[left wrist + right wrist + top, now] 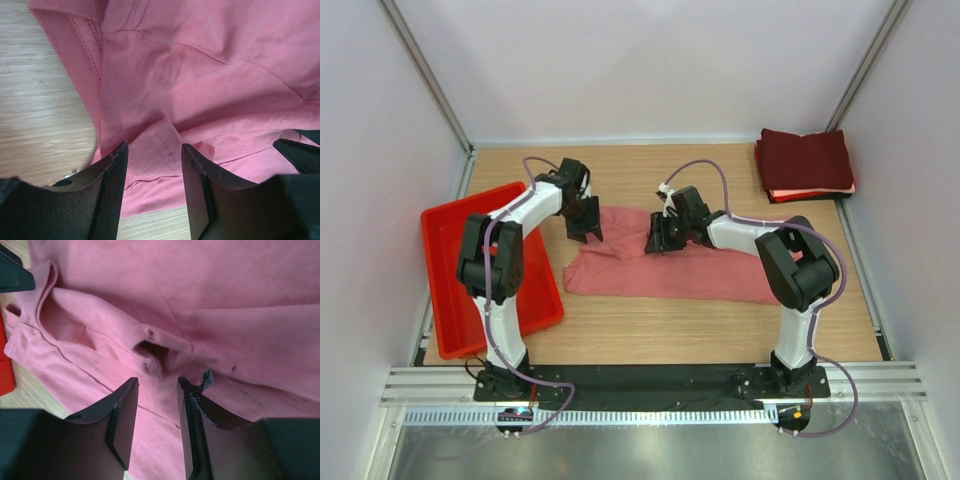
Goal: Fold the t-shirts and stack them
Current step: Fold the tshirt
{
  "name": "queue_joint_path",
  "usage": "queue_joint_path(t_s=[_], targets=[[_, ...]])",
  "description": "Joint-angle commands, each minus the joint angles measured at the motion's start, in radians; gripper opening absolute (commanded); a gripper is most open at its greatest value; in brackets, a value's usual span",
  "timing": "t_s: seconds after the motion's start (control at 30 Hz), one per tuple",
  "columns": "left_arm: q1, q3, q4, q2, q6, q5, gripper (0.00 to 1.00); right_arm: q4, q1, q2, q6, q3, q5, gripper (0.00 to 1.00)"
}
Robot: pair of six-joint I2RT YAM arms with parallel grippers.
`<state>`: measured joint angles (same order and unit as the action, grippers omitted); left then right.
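Jaws parted on left gripper [585, 234] and right gripper [657, 243], both over the salmon-pink t-shirt [680, 272]. The maroon stack [805, 160] sits in the far right corner.

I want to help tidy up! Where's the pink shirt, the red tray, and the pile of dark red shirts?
pink shirt [670, 272]: top view, middle of the spread cloth.
red tray [445, 290]: top view, bare floor near its left wall.
pile of dark red shirts [805, 160]: top view, top of the pile.

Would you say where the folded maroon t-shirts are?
In the top view, the folded maroon t-shirts lie at the far right corner of the table, beyond the right gripper.
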<state>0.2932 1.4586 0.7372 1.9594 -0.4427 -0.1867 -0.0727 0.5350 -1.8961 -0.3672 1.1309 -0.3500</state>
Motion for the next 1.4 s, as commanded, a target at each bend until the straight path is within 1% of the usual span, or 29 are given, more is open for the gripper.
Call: queue_joint_path(t_s=[0.0, 0.07, 0.23, 0.37, 0.57, 0.67, 0.7, 0.73, 0.77, 0.83, 0.87, 0.97, 1.03, 1.17, 1.2, 1.27, 1.3, 1.37], targets=[[-0.023, 0.003, -0.028, -0.028, -0.027, -0.010, 0.48, 0.067, 0.025, -0.015, 0.034, 0.050, 0.023, 0.44], [-0.035, -0.012, -0.044, -0.050, -0.034, -0.011, 0.49, 0.067, 0.033, -0.021, 0.039, 0.049, 0.054, 0.45], [-0.040, -0.029, -0.047, -0.076, -0.037, 0.015, 0.49, 0.109, 0.040, -0.038, 0.039, 0.058, 0.059, 0.44], [-0.048, -0.032, -0.042, -0.077, -0.044, 0.020, 0.49, 0.117, 0.045, -0.037, 0.028, 0.063, 0.054, 0.39], [-0.048, -0.041, -0.044, -0.091, -0.045, 0.030, 0.48, 0.123, 0.051, -0.034, 0.030, 0.064, 0.066, 0.36], [-0.049, -0.043, -0.038, -0.103, -0.042, 0.041, 0.48, 0.117, 0.052, -0.031, 0.017, 0.064, 0.063, 0.22], [-0.048, -0.043, -0.036, -0.114, -0.041, 0.047, 0.48, 0.105, 0.054, -0.026, 0.014, 0.069, 0.059, 0.09], [-0.048, -0.043, -0.030, -0.122, -0.036, 0.061, 0.49, 0.085, 0.053, -0.021, 0.005, 0.084, 0.059, 0.03], [-0.049, -0.040, -0.025, -0.126, -0.025, 0.073, 0.49, 0.021, 0.052, -0.005, 0.002, 0.095, 0.059, 0.01], [-0.048, -0.030, -0.001, -0.146, -0.013, 0.136, 0.50, -0.051, 0.052, 0.008, -0.004, 0.136, 0.069, 0.01], [-0.048, -0.021, 0.008, -0.152, -0.004, 0.153, 0.50, -0.144, 0.054, 0.012, -0.006, 0.157, 0.072, 0.01], [-0.048, -0.006, 0.031, -0.166, 0.005, 0.179, 0.50, -0.248, 0.052, 0.023, -0.030, 0.182, 0.057, 0.01], [-0.049, -0.001, 0.033, -0.169, 0.015, 0.164, 0.50, -0.280, 0.054, 0.023, -0.042, 0.182, 0.036, 0.01], [-0.048, -0.026, 0.002, -0.166, 0.021, 0.061, 0.50, -0.273, 0.054, 0.023, -0.061, 0.149, 0.040, 0.01], [-0.048, -0.046, -0.015, -0.165, 0.027, 0.006, 0.50, -0.274, 0.053, 0.022, -0.068, 0.145, 0.043, 0.01], [-0.048, -0.064, -0.033, -0.165, 0.025, -0.045, 0.49, -0.268, 0.054, 0.023, -0.072, 0.135, 0.030, 0.01], [-0.048, -0.075, -0.050, -0.162, 0.030, -0.100, 0.49, -0.260, 0.053, 0.025, -0.082, 0.129, 0.026, 0.01], [-0.046, -0.093, -0.056, -0.156, 0.033, -0.129, 0.49, -0.243, 0.053, 0.037, -0.090, 0.116, 0.025, 0.01]])
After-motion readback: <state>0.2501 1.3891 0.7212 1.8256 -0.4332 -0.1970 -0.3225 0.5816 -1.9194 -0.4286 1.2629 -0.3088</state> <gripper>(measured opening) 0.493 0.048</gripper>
